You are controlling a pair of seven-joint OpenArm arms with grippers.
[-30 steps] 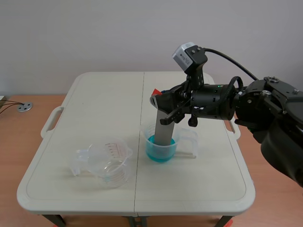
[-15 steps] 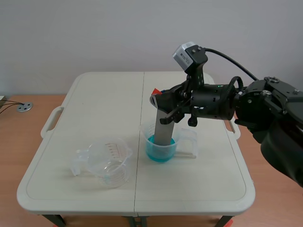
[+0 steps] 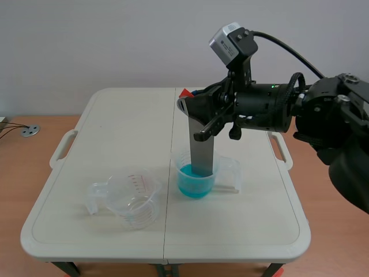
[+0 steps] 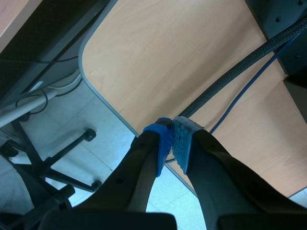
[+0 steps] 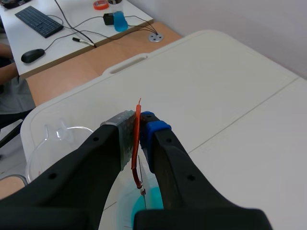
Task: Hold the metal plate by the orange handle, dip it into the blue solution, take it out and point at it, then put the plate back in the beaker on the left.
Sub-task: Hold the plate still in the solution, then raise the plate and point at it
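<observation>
The right gripper (image 3: pixel 190 108) is clenched on the orange handle (image 3: pixel 184 93) at the upper end of the metal plate (image 3: pixel 200 147). In the right wrist view the thin orange handle (image 5: pixel 137 139) stands edge-on, pinched between the grey pad (image 5: pixel 125 130) and the blue pad (image 5: pixel 153 128) of the right gripper (image 5: pixel 139 129).

From that grip the plate hangs almost upright, straight toward six o'clock. Its lower end is inside the beaker (image 3: pixel 222 168) that holds the blue solution (image 3: pixel 187 183), down at the liquid's surface. How deep it sits cannot be told.

This beaker stands near the middle of the white table (image 3: pixel 115 127), directly under the gripper. The second beaker (image 3: pixel 130 199), clear with red markings, sits at about eight o'clock from the blue one, close beside it, with its handle pointing toward nine o'clock.

The left gripper (image 4: pixel 172 141) is off the table. Its pads are pressed together on nothing, above the edge of a wooden desk (image 4: pixel 158 62) with cables (image 4: pixel 230 76) running across it.
</observation>
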